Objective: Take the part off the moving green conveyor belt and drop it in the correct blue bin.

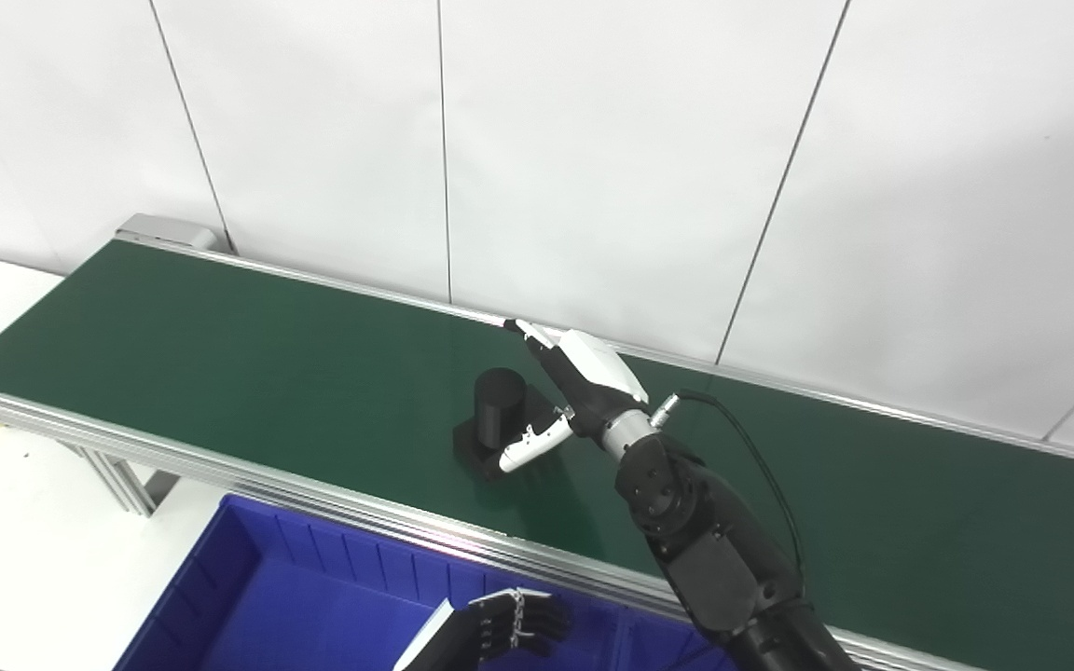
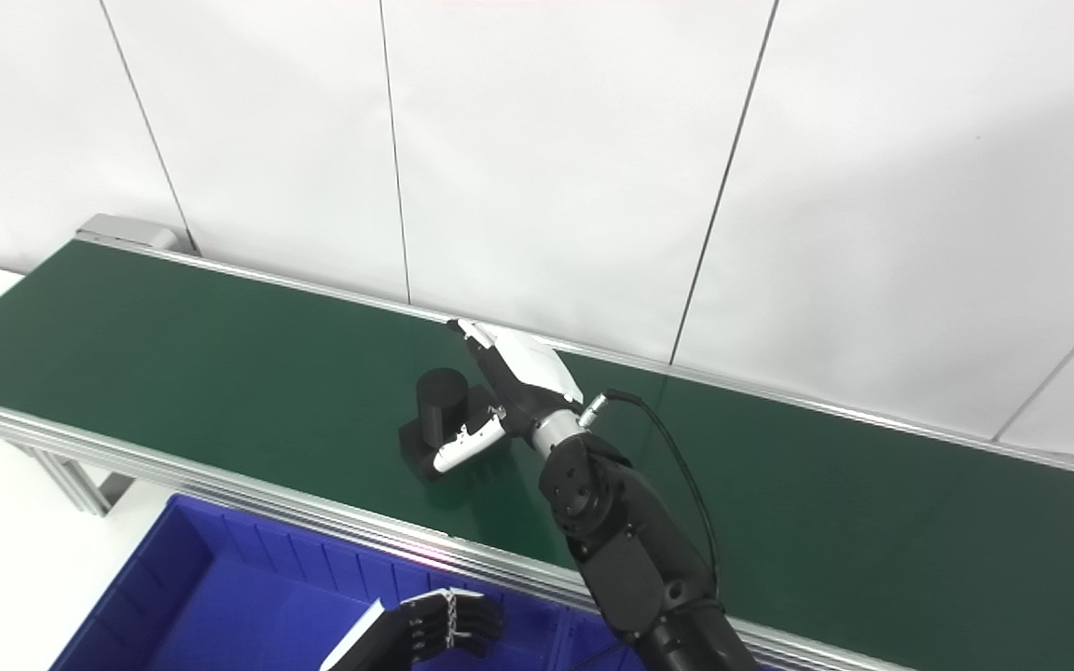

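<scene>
One black part (image 1: pixel 498 417) sat mid-belt (image 1: pixel 220 373) as the right hand (image 1: pixel 574 391) reached it, fingers (image 1: pixel 526 447) spread around but not yet closed. Rigid and likely solid, its upright cylinder looked the surest hold. The left hand (image 1: pixel 509 626) waited, curled, over the blue bin (image 1: pixel 248 596).

Your feed is bright, evenly lit from overhead. Soft shadow on the belt (image 1: pixel 220 354) just below the right robot hand (image 1: pixel 574 387). Glare streak on the rail (image 1: pixel 462 536) nearer you. Sharp overall; white walls near washout.
</scene>
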You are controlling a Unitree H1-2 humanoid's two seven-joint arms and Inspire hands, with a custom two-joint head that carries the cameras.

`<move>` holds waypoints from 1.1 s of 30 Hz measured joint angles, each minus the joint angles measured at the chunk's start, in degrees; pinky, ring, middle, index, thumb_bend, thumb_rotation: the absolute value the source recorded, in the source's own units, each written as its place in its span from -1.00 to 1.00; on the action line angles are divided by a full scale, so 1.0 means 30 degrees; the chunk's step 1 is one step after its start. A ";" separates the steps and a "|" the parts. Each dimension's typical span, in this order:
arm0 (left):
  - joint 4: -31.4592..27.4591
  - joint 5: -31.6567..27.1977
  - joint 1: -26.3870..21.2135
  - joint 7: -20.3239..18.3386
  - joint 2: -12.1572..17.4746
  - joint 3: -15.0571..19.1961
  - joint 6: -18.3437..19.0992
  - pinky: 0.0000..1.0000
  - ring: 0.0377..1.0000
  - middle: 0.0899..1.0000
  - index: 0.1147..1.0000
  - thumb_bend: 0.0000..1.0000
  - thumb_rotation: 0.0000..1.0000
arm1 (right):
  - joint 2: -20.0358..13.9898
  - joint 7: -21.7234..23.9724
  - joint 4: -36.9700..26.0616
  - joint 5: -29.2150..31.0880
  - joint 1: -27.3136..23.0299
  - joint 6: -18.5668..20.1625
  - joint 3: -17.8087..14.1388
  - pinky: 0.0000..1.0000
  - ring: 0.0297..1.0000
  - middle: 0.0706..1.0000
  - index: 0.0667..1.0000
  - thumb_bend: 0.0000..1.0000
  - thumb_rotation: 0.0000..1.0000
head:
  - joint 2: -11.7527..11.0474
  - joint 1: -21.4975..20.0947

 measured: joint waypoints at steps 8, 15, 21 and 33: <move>-0.0014 -0.0007 0.0019 -0.0003 -0.0049 0.0009 0.0000 0.29 0.37 0.35 0.30 0.96 -0.58 | -0.0026 -0.0076 0.0582 -0.0186 -0.0017 -0.0100 0.0126 0.79 0.89 0.92 0.91 0.96 -0.65 | 0.0117 0.0029; -0.0038 -0.0112 0.0090 -0.0413 -0.0222 0.0220 0.0000 0.32 0.38 0.35 0.30 0.97 -0.61 | 0.0170 -0.0607 0.0697 -0.0007 0.0203 -0.0100 -0.0137 0.30 0.66 0.81 0.80 0.75 -0.73 | 0.0176 0.0000; -0.0041 -0.0325 0.0204 -0.0864 -0.0421 0.0557 -0.0001 0.32 0.37 0.34 0.31 0.97 -0.59 | 0.0354 -0.1437 0.1337 0.0732 0.0658 -0.0265 -0.0856 0.01 0.08 0.38 0.55 0.48 -0.99 | 0.0264 0.0029; -0.0044 -0.0527 0.0236 -0.1612 -0.0775 0.1289 -0.0001 0.33 0.36 0.33 0.33 0.95 -0.60 | 0.0363 -0.3053 0.1787 0.0548 0.0927 -0.0900 -0.0895 -0.29 -0.30 -0.12 0.04 0.02 -1.00 | 0.0410 -0.0059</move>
